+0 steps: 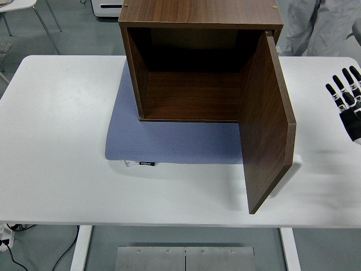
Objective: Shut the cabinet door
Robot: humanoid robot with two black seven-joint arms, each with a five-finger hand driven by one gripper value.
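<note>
Head view showed the cabinet (197, 62) at the upper centre on a blue mat (169, 141), its door (265, 124) swung fully open toward the lower right. The right hand (347, 101), fingers spread and empty, hovered at the right edge, apart from the door. Closing seemed not yet begun.

A white table (62, 141) with white legs stands on a grey floor (73, 28). At eleven o'clock a chair (28, 14) shows; at one o'clock, a person (321, 25) in grey clothing. At six o'clock lies a metal plate (185, 258), with black cables (14, 248) at seven.
</note>
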